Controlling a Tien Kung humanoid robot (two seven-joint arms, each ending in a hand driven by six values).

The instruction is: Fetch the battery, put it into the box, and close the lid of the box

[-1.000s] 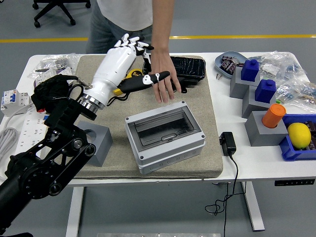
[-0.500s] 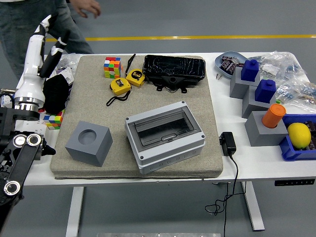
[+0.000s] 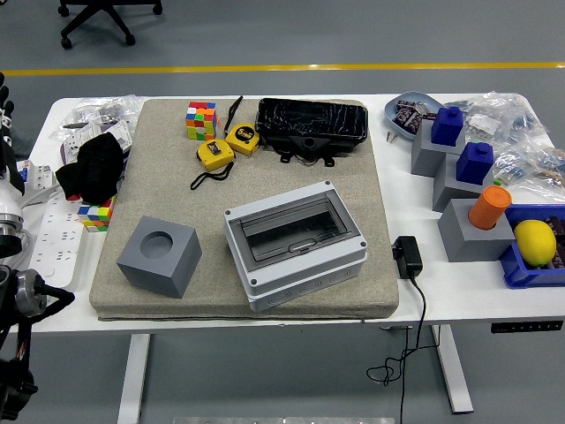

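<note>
The grey junction box (image 3: 296, 265) sits on the beige mat (image 3: 353, 177) at centre front, its clear hinged lid (image 3: 294, 230) lying shut. A blue dish (image 3: 410, 111) at the back right holds several small dark battery-like cells. My left arm (image 3: 11, 203) is pulled back to the picture's far left edge, beside the table. Its hand (image 3: 5, 110) is partly cut off by the edge, fingers spread and holding nothing. It is far from the box. My right arm is out of view. No person is in view.
On the mat are a grey cube with a round hole (image 3: 159, 256), two yellow tape measures (image 3: 214, 153), a Rubik's cube (image 3: 200, 119) and a black case (image 3: 311, 124). A black cloth (image 3: 92, 166) lies left. Grey blocks (image 3: 459, 185), an orange cylinder (image 3: 489, 206) and a lemon (image 3: 535, 240) stand right.
My left arm has swung back from over the mat to the far left edge. The person's hand has left the mat and the person has left the picture. The box has not moved.
</note>
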